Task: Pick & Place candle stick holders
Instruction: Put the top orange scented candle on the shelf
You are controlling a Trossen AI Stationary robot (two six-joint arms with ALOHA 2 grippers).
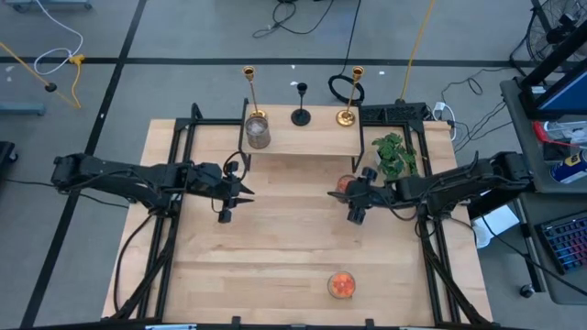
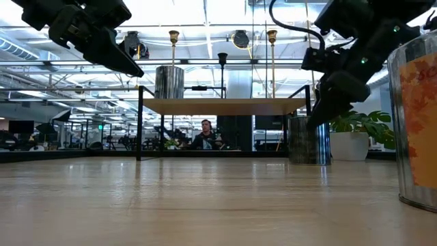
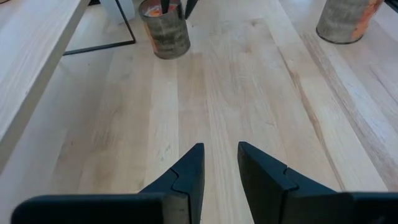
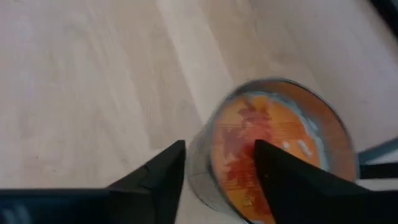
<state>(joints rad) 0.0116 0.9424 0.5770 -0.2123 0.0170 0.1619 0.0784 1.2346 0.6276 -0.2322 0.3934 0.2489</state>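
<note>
Orange and close to the lens in the low view, one glass cup (image 2: 418, 123) stands at the front of the worktop (image 1: 275, 257), well apart from both arms. Up the worktop's right side, the right tool (image 1: 341, 194) hangs with its fingers (image 4: 163, 171) apart over the rim of a second orange cup (image 4: 273, 146), one finger outside the glass and one above its mouth; they are not closed on it. That cup sits just below the raised shelf (image 1: 303, 139), beside the green plant (image 1: 396, 154). Left of centre, the left tool (image 1: 248, 192) hovers above bare wood, its fingers (image 3: 186, 177) parted by a narrow gap and holding nothing. On the shelf stands a grey cup (image 1: 258, 131), and along its back edge are a gold candlestick (image 1: 249, 92), a shorter black candlestick (image 1: 301, 105) and a second gold candlestick (image 1: 348, 96), all upright
</note>
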